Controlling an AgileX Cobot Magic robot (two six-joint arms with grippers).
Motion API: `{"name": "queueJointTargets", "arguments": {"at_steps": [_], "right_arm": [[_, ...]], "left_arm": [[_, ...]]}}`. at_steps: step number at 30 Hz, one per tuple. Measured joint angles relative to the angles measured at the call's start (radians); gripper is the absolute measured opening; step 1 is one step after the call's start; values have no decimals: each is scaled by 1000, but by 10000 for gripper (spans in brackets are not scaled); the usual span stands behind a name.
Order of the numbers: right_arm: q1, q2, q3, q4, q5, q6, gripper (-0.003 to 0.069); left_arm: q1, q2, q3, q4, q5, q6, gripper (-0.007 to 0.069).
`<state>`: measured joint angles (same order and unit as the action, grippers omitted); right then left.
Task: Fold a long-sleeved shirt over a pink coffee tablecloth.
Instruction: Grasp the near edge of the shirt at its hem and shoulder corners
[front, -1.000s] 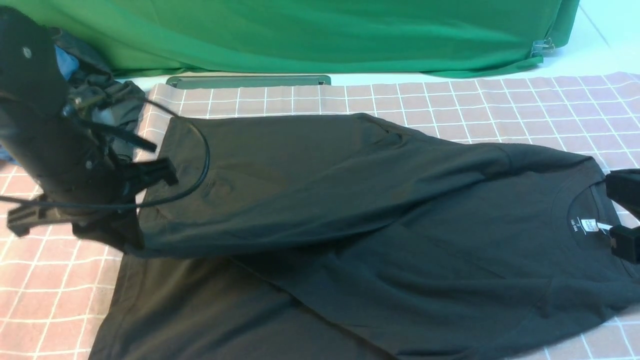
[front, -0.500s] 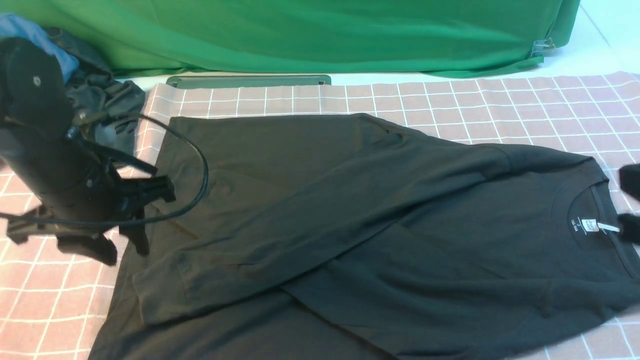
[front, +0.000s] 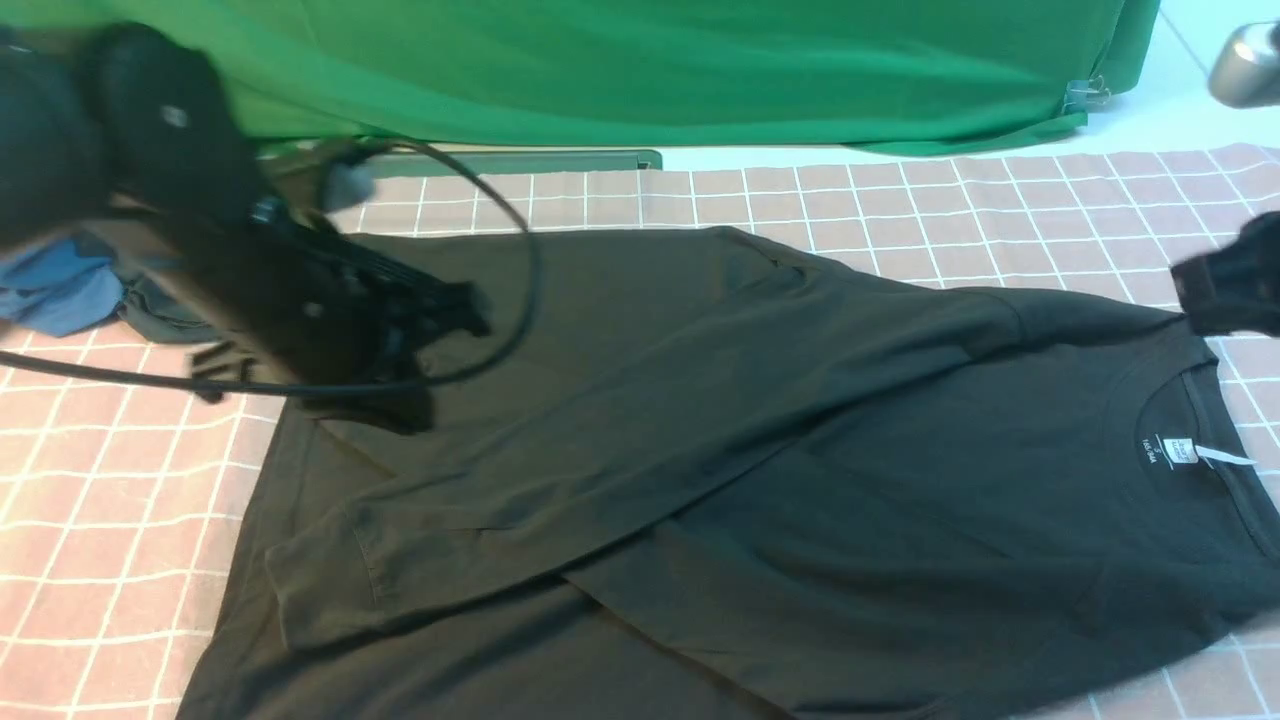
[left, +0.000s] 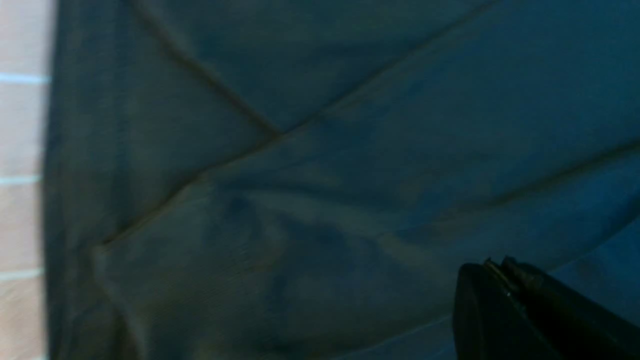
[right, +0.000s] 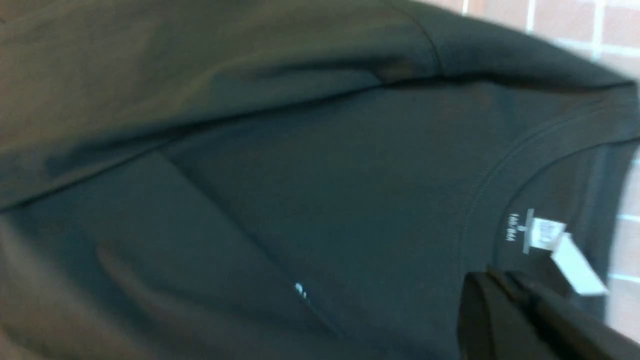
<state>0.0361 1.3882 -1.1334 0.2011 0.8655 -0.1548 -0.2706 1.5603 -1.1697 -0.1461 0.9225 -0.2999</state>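
We judge the step in hand to be the fold of the body, with one sleeve of the long-sleeved shirt lying slantwise across it from the shoulder at 2 o'clock to the cuff at 8 o'clock. The shirt lies flat on the pink coffee tablecloth, its collar and white neck label at 3 o'clock and its hem at 9 o'clock. Its near edge runs out of the front view at 6 o'clock. The left gripper hovers, blurred, above the hem end at 10 o'clock. The right gripper sits at the frame edge beside the shoulder at 3 o'clock. We see no cloth in either, and both are nearly shut. To do this step well, we would pinch the hem through all its layers, lift it low, and carry it toward the collar along the white grid lines so that the sleeve does not slide off. The tablecloth looks thin and loose, so a deep pinch may ruck it. A green cloth hangs at 12 o'clock with a grey-green tray before it. A blue garment and a dark grey garment lie at 9 o'clock, near the left arm. The white bench shows at 1 o'clock.
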Motion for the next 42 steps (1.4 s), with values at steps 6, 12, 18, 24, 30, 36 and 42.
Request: {"name": "queueJointTargets", "arguments": {"at_steps": [6, 12, 18, 24, 30, 36, 42], "right_arm": [[-29, 245, -103, 86, -29, -83, 34], [1, 496, -210, 98, -163, -108, 35], [39, 623, -288, 107, -229, -125, 38], [50, 716, -390, 111, -296, -134, 43], [42, 791, -501, 112, -251, -142, 45], [21, 717, -526, 76, -101, -160, 45], [-10, 578, -486, 71, 135, -151, 46]], "left_arm": [[-48, 46, 2, -4, -89, 1, 11], [-56, 151, 2, -19, -206, 1, 11], [-56, 274, 3, -22, -264, 15, 12], [-56, 324, 2, -14, -287, 27, 13], [-56, 321, 2, -9, -289, 27, 13], [-57, 255, 3, 21, -289, 27, 13], [-57, 116, 3, 32, -275, 24, 13]]}}
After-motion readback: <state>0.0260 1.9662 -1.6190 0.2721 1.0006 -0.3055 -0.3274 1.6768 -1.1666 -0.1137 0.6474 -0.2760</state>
